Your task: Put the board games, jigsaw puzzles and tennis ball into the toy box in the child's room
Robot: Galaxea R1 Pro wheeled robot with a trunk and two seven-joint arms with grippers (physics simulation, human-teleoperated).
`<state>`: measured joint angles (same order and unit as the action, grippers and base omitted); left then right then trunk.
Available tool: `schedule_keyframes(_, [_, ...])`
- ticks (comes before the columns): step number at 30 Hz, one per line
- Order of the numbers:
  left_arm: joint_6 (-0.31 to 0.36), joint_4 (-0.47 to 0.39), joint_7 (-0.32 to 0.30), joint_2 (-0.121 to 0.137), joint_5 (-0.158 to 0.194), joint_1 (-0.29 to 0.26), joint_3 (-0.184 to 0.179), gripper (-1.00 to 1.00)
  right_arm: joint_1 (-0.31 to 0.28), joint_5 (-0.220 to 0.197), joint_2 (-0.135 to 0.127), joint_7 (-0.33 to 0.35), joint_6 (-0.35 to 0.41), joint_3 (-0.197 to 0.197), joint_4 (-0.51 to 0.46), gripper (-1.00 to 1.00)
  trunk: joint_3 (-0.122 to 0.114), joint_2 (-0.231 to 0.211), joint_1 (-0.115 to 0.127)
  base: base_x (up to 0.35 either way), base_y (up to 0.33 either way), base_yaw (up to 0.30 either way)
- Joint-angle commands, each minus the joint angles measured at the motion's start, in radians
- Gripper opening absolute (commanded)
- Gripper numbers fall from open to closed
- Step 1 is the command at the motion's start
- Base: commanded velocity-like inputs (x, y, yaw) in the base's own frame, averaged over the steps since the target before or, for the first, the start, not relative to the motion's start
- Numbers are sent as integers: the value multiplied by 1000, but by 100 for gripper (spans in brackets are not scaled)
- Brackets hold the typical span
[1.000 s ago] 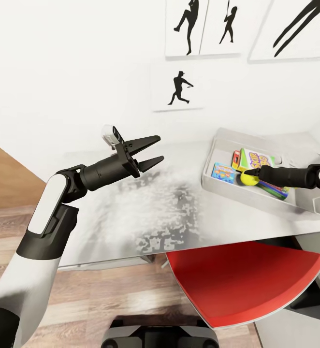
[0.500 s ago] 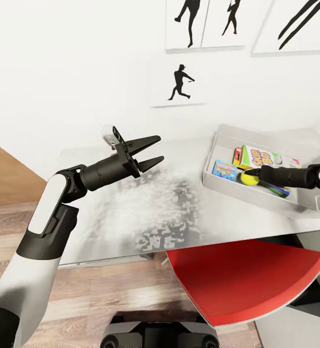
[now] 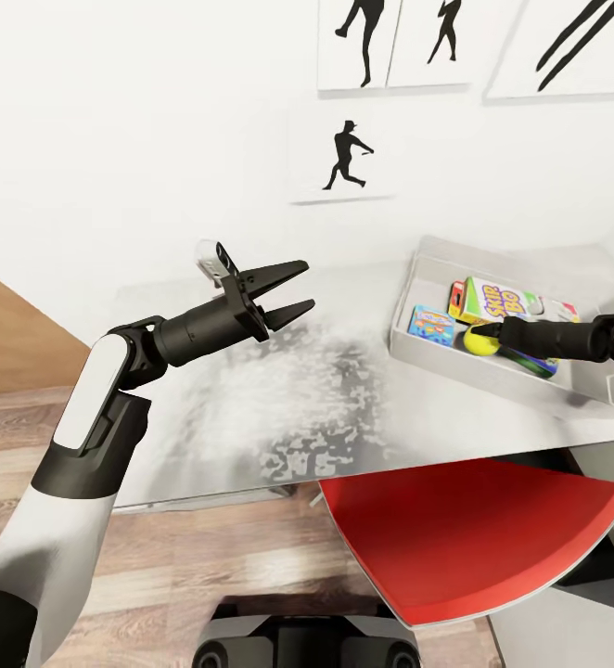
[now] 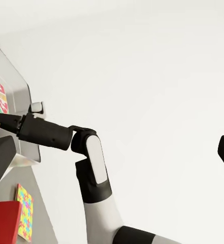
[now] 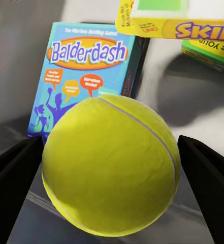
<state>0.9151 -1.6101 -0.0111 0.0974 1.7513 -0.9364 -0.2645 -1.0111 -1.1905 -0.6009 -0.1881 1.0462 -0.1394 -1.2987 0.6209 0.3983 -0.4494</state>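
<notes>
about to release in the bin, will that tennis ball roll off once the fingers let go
Probably a little: the tennis ball is round, so it can roll. It likely stays inside, since the toy box has raised walls and the Balderdash box lies close behind it. It looks light, so a slow release should suffice.

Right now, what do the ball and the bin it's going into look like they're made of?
Tennis ball: matte yellow-green, apparently felt, with a pale curved seam. Toy box: pale grey, smooth with soft sheen on sloping walls; plastic or metal, cannot tell which.

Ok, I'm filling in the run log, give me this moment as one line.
right gripper: shut on tennis ball, over toy box | left gripper: open, above table | Balderdash box in toy box
</notes>
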Motion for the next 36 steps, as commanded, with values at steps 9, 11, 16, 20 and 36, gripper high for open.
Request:
schedule_keyframes(9, [2,0,-1,1,1,-1,-1,100,-1,-11,4,-11,1,-3,0,-100,2,2,-1,0,0,0])
schedule_keyframes(11, [2,0,-1,1,1,-1,-1,100,0,-11,5,-11,1,-3,0,-100,2,2,-1,0,0,0])
schedule_keyframes(16, [2,0,-1,1,1,-1,-1,100,0,-11,5,-11,1,-3,1,-100,2,2,-1,0,0,0])
schedule_keyframes(20, [2,1,-1,1,1,-1,-1,100,0,-11,6,-11,1,-3,1,-100,2,2,-1,0,0,0])
schedule_keyframes(36, [2,1,-1,0,1,-1,-1,100,0,-10,6,-11,1,-3,1,100,2,2,-1,0,0,0])
